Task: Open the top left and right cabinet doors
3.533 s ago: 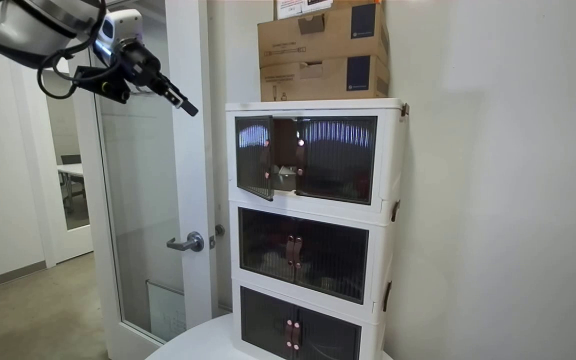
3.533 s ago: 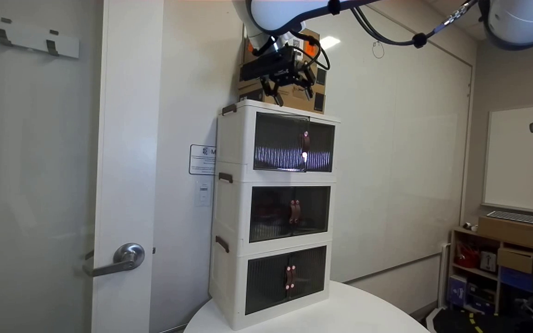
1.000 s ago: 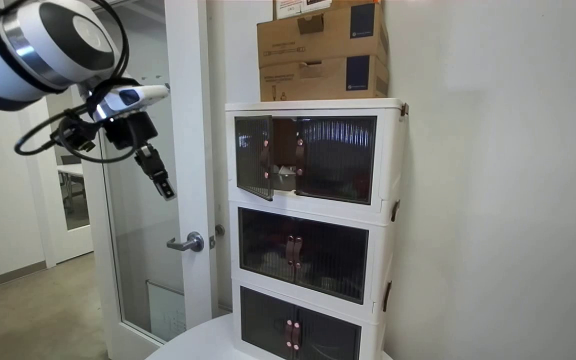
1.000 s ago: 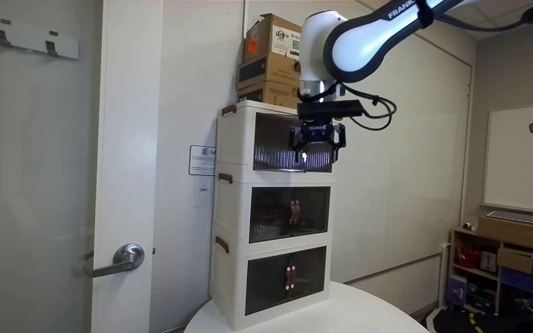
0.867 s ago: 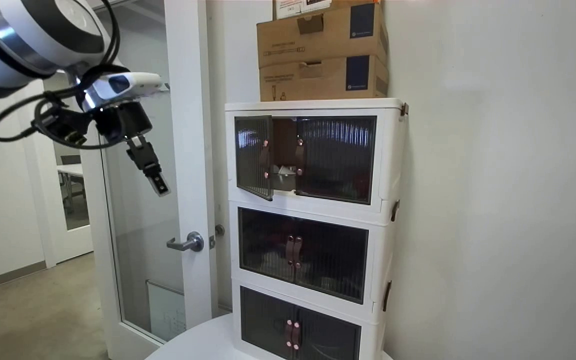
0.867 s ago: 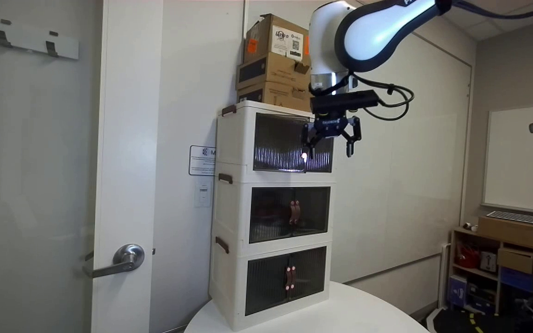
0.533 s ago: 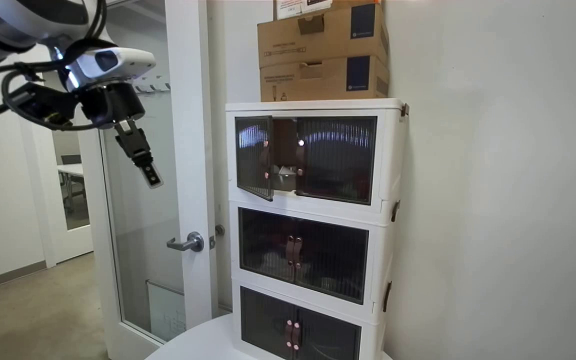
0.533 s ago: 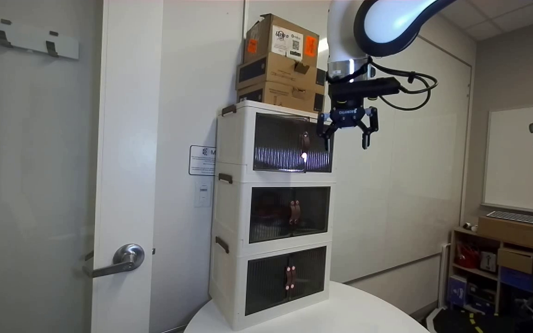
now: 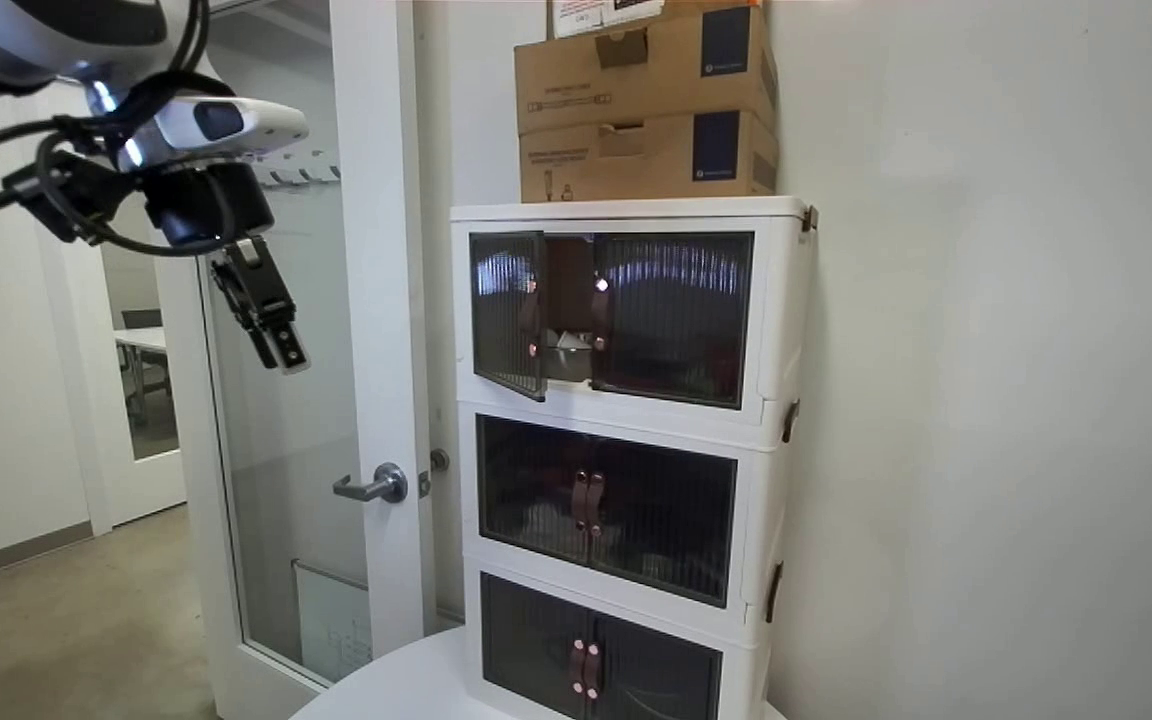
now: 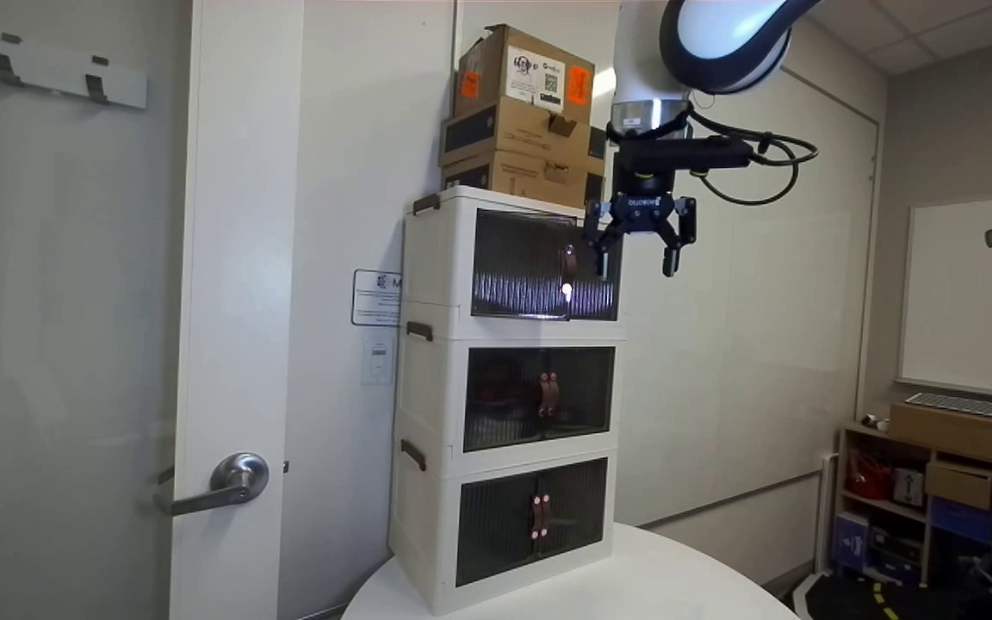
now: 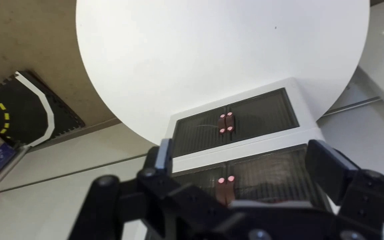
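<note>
The top left door [image 9: 506, 310] of the white three-tier cabinet [image 9: 626, 212] stands ajar, swung outward, with a brown strap handle. The top right door [image 9: 671, 320] looks shut, its strap handle at its inner edge. Both doors also show in an exterior view, the left door [image 10: 517, 263] partly overlapping the right door [image 10: 597, 288]. My gripper [image 9: 281, 358] is in front of the cabinet, apart from it. In an exterior view the gripper [image 10: 636, 265] has its fingers spread with nothing between. In the wrist view the gripper [image 11: 245, 155] faces the lower tiers; the top doors are hidden or out of view.
The lower-tier doors [image 9: 606, 510] are shut. The cabinet stands on a round white table [image 11: 212, 50]. Cardboard boxes [image 9: 646, 100] are stacked on the cabinet. A glass room door [image 9: 281, 420] with a lever handle [image 9: 371, 487] stands beside it.
My gripper came down from near the cabinet's top, then drew back from the cabinet and rose a little. It stays open. The cabinet doors have not visibly moved.
</note>
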